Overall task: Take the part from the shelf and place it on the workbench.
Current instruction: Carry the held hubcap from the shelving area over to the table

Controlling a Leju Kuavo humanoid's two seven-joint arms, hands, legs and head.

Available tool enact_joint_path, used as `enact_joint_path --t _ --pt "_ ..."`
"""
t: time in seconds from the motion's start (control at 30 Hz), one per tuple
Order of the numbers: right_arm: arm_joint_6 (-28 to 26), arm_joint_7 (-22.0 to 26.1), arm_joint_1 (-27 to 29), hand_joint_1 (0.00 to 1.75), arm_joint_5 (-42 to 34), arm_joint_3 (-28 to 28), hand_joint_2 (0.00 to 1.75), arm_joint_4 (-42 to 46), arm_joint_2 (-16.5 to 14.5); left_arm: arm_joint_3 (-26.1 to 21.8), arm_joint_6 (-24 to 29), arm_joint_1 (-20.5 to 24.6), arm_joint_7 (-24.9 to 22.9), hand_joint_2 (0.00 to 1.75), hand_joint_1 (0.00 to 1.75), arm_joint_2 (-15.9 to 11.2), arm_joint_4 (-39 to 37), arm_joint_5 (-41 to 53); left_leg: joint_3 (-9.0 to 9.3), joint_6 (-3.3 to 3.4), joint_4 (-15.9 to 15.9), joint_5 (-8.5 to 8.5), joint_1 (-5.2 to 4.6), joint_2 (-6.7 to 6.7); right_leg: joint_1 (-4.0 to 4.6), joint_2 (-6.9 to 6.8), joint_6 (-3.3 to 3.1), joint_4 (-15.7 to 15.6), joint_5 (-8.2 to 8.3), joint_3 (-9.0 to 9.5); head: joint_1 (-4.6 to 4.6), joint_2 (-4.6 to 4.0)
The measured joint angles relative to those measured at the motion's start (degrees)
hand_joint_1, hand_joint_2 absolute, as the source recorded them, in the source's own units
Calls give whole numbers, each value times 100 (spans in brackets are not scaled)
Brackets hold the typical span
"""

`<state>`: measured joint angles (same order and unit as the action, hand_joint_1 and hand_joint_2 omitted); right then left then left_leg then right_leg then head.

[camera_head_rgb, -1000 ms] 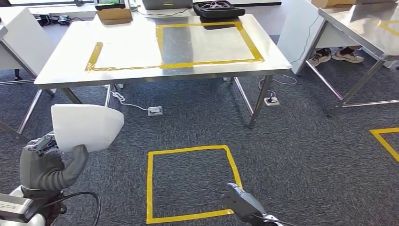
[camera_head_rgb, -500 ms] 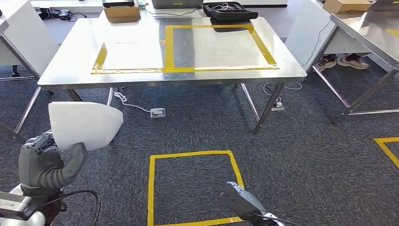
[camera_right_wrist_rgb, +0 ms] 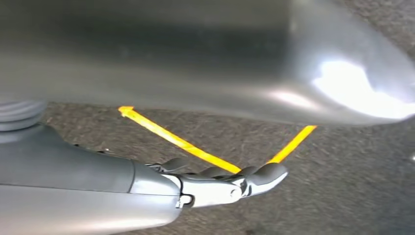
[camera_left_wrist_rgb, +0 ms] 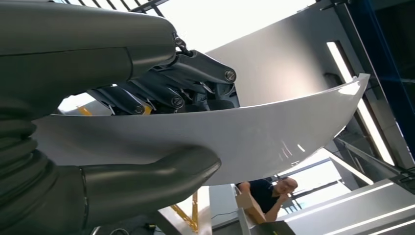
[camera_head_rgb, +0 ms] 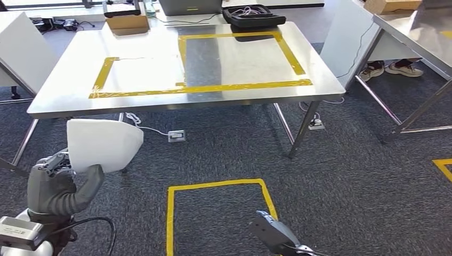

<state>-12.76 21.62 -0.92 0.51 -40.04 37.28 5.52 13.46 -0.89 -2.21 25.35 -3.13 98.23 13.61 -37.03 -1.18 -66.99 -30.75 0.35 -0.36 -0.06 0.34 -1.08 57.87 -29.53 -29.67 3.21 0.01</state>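
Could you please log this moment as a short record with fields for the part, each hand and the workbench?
part: white curved panel, not yet on the bench
left hand: grips the panel
right hand: hangs low, holds nothing
workbench: steel table ahead, marked with yellow tape outlines
floor: yellow tape square on grey carpet

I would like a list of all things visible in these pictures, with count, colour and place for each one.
white part: one, white and curved, held in the left hand, low on the left.
workbench: one, steel, ahead, marked with yellow tape rectangles.
cardboard box: two, brown, far edge of the workbench and far end of the second table.
black case: one, black, far edge of the workbench.
second table: one, steel, on the right.
floor square: one, yellow tape, on the grey carpet before the robot.
person: one, dark top, in the left wrist view.
left hand: grey, grips the part.
right hand: grey, hangs over the carpet, holds nothing.
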Motion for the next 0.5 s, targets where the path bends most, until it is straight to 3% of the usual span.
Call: enact_joint_path --t 0.07,0.1,0.23,0.27,0.37,0.4,0.43,0.47,0.5 --pt "-20 16 -14 0 -16 3 0 -32 -47 -1 -27 10 -2 175 175 -14 -18 9 117 54 590 419 -17 12 6 1 52 13 -116 104 2 0" --pt "-28 18 -23 0 -24 6 0 -43 -62 -1 -39 19 -5 175 175 -17 -27 12 131 96 720 503 -27 13 11 -1 87 12 -155 120 4 0" --pt "-36 21 -88 0 -33 36 0 -56 -99 -4 -88 110 -12 175 175 -28 -43 24 257 260 816 463 -9 -3 23 -5 217 204 -196 95 4 1" --pt "-36 21 -122 0 -30 45 0 -57 -103 -6 -94 147 -11 175 175 -28 -46 25 318 286 839 439 4 -2 16 -6 244 446 -248 -37 2 1" --pt "-20 20 -187 0 -17 69 0 -65 -109 -7 -124 227 -32 175 175 -27 -58 26 440 321 866 329 11 2 -11 -9 311 1473 -596 -771 -3 0" --pt "-13 20 -190 0 -15 79 0 -71 -109 -7 -133 233 -53 175 175 -27 -58 26 487 318 866 284 11 -2 -16 -9 321 1644 -640 -962 -3 0" --pt "-8 21 -190 0 -11 86 0 -78 -109 -7 -139 233 -77 175 175 -27 -57 27 549 310 866 235 11 -7 -19 -9 323 1621 -558 -1055 -4 1" --pt "0 22 -191 0 -8 93 0 -85 -109 -7 -145 233 -102 175 175 -27 -51 28 627 299 866 179 12 -11 -22 -10 318 1401 -344 -1048 -4 0" --pt "7 26 -191 0 -4 100 0 -90 -109 -7 -149 233 -119 175 175 -27 -44 28 703 284 870 119 12 -13 -23 -11 303 1032 -30 -966 -3 0"
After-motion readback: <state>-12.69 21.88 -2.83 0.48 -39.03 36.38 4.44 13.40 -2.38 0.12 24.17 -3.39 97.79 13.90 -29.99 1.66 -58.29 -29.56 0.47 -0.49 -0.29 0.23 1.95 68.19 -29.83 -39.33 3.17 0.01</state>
